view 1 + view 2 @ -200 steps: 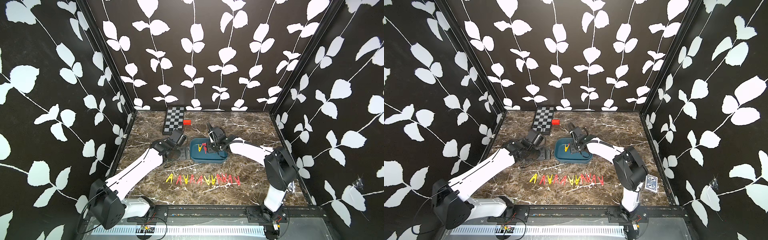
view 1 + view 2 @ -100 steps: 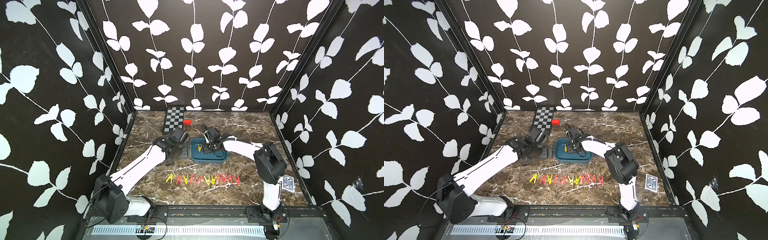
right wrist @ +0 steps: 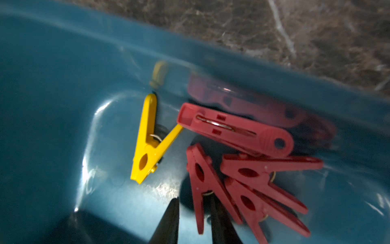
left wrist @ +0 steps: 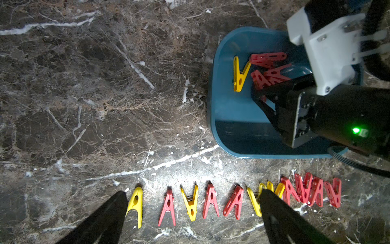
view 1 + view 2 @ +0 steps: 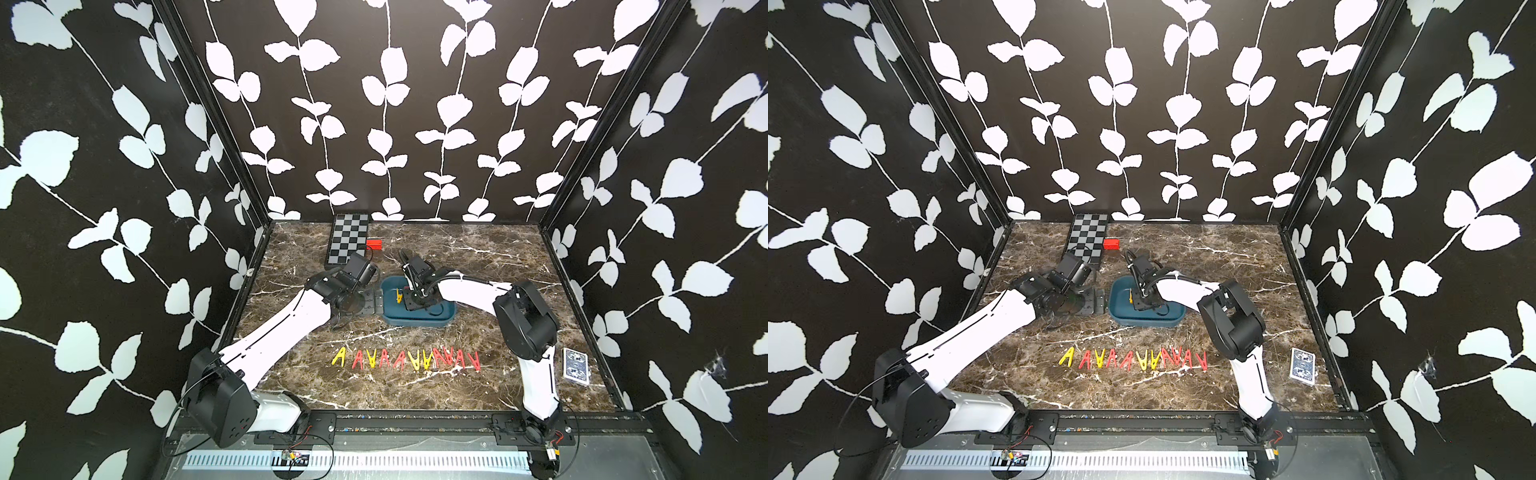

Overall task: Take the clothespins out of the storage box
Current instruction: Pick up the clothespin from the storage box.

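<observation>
The teal storage box (image 5: 415, 322) (image 5: 1142, 322) (image 4: 211, 105) sits mid-table. In its left end lie one yellow clothespin (image 5: 399, 295) (image 4: 239, 74) (image 3: 147, 141) and several red clothespins (image 4: 268, 69) (image 3: 232, 131). My right gripper (image 5: 409, 301) (image 5: 1140, 303) (image 3: 194, 202) reaches down into the box. Its narrowly open fingers straddle one leg of a red clothespin (image 3: 202, 183), with a gap showing on one side. My left gripper (image 5: 370, 301) (image 5: 1094, 301) (image 4: 192, 193) is wide open and empty just left of the box. A row of several red and yellow clothespins (image 5: 407, 359) (image 5: 1133, 359) (image 4: 211, 202) lies on the marble in front.
A black-and-grey checkered board (image 5: 347, 245) and a small red block (image 5: 374, 244) lie at the back left. A deck of cards (image 5: 575, 365) rests near the right wall. Black patterned walls enclose the table on three sides.
My right gripper has shifted left inside the box toward the clothespins, and that arm's elbow swung left, uncovering the card deck. The left arm barely moved.
</observation>
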Controlling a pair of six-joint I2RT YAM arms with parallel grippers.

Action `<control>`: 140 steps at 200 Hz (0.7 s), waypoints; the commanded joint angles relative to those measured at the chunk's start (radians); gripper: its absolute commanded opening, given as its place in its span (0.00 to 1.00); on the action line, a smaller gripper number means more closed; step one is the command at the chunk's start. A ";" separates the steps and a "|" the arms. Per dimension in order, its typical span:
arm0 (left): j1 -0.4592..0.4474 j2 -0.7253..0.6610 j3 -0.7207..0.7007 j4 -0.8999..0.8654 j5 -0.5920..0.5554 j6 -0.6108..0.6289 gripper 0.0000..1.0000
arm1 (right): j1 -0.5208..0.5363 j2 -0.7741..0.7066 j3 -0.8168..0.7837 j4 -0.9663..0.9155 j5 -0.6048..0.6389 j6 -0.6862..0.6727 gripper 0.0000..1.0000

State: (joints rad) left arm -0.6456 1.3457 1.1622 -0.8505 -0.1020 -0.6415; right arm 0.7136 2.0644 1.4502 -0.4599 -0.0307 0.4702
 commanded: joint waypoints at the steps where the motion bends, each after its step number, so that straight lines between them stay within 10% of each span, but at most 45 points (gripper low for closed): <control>1: 0.006 -0.009 0.016 -0.012 0.004 0.013 0.99 | 0.004 0.028 0.030 -0.034 0.017 0.007 0.23; 140: 0.008 0.013 0.010 0.086 0.095 0.042 0.99 | 0.026 -0.219 -0.037 -0.086 0.059 0.040 0.00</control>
State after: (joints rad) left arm -0.6426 1.3476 1.1622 -0.8082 -0.0628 -0.6270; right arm 0.7338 1.9339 1.4506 -0.5220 -0.0032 0.4873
